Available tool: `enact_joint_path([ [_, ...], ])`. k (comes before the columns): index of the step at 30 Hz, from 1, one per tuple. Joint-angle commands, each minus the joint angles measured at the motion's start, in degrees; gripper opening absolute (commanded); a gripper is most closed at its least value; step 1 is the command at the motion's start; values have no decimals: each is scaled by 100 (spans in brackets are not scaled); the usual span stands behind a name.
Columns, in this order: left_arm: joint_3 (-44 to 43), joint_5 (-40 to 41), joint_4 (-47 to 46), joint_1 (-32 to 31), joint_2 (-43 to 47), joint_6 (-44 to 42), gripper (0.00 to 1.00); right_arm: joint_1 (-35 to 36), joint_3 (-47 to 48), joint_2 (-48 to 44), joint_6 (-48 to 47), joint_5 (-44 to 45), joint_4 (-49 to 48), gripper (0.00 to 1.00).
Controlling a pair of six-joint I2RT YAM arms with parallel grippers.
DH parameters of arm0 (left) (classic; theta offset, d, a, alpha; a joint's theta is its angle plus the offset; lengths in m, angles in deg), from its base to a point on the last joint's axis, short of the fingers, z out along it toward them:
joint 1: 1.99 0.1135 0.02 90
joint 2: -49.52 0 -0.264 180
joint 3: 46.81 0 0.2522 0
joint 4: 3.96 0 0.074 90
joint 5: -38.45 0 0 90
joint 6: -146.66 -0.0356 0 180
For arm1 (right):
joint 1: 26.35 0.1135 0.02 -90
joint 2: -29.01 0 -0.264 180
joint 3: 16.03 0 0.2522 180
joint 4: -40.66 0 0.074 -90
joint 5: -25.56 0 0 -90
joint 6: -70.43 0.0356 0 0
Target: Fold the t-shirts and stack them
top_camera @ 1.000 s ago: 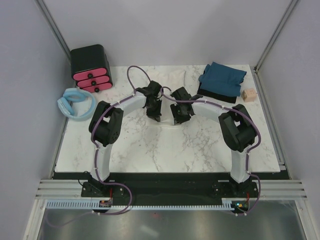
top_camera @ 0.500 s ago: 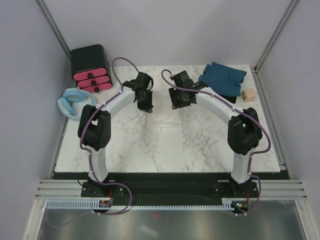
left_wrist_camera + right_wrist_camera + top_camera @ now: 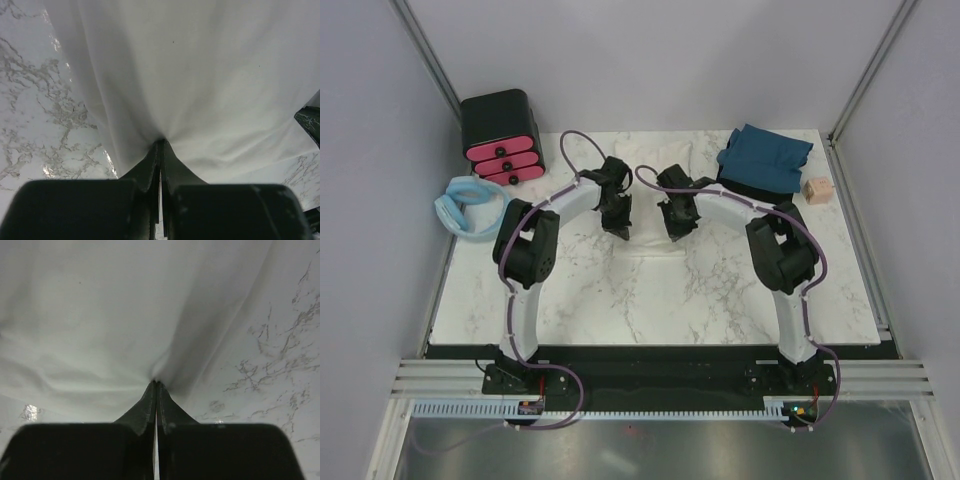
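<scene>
The cream-white t-shirt lies at the middle back of the marble table, hard to tell from the white top. My left gripper is shut on its cloth, which puckers at the fingertips in the left wrist view. My right gripper is shut on the same shirt, pinching a fold in the right wrist view. The two grippers sit side by side at the shirt's near edge. The dark teal-blue t-shirt lies folded at the back right, apart from both grippers.
A black box with pink drawers stands at the back left. A pale blue padded ring lies beside it at the table's left edge. A small wooden cube sits at the right of the teal shirt.
Both grippers lifted from the white shirt's edge, then came back down to nearly the same spot; the cloth is now pinched in both.
</scene>
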Motion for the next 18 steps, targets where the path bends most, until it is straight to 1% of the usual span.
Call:
enact_joint_path([
  [1,520,-145,98,-61,116,32,2,53,-453,-103,69,-53,-40,0],
  [7,1284,-197,168,-131,634,-91,2,326,-1428,-727,227,-88,-85,0],
  [12,1804,-223,282,-192,1100,-196,2,677,-2166,-1439,473,-88,-58,0],
  [17,2165,-469,545,-377,1601,-100,2,1116,-2580,-2001,754,-88,231,0],
  [18,2217,-505,581,-516,1689,-73,2,1160,-2633,-2080,798,-97,267,0],
])
